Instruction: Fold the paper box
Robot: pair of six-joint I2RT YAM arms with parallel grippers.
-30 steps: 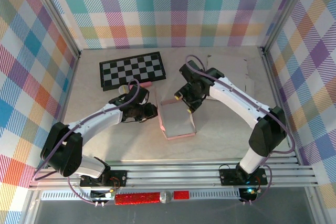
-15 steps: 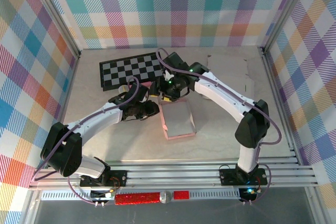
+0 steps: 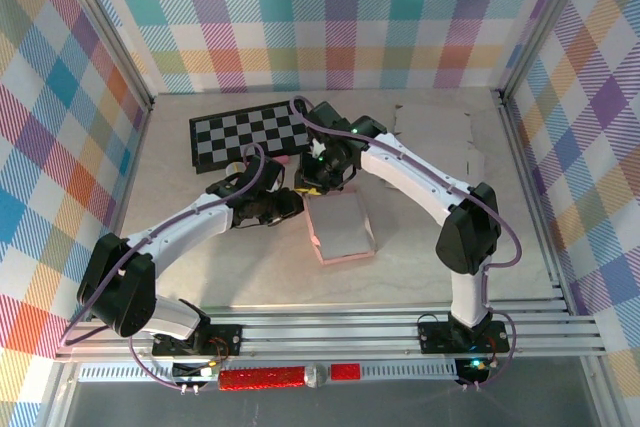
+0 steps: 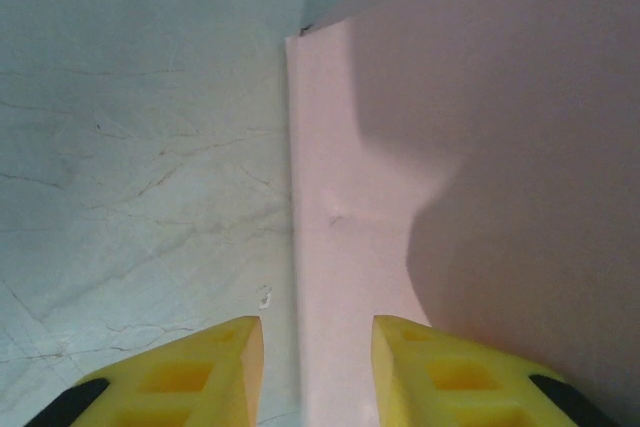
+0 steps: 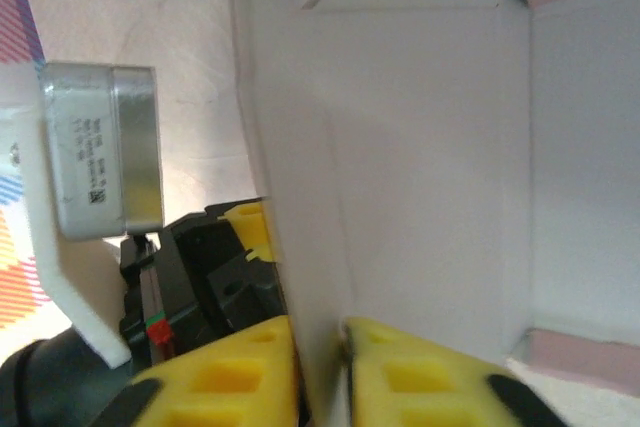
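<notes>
A: So, where's your paper box (image 3: 340,229) and which way does it run?

B: Middle of the table (image 3: 200,267), on the near side of the checkerboard (image 3: 252,133). In your top view its long axis goes far-to-near, with the near end skewed slightly right. A pink rim shows along the left and near edges.

A: Grippers?

B: Your right gripper (image 3: 318,177) sits at the box's far-left corner. In its wrist view, the right gripper (image 5: 318,327) has its fingers pinched almost together on a thin upright wall of the paper box (image 5: 420,147). Your left gripper (image 3: 285,207) is just beside the box's left edge. In the left wrist view, the left gripper (image 4: 315,327) has its fingers spread and grips nothing. The straight edge of the paper box (image 4: 480,147) runs up through the gap.

A: What can't you read?

B: From above, the right arm covers the box's far end. I can't tell whether the left fingers touch the paper. Both wrist views crop the box.

A: Looks?

B: Pink outside, pale white inside with pink tabs at the corners. Creases are clean. There's one small dent on the panel in the left wrist view.
</notes>
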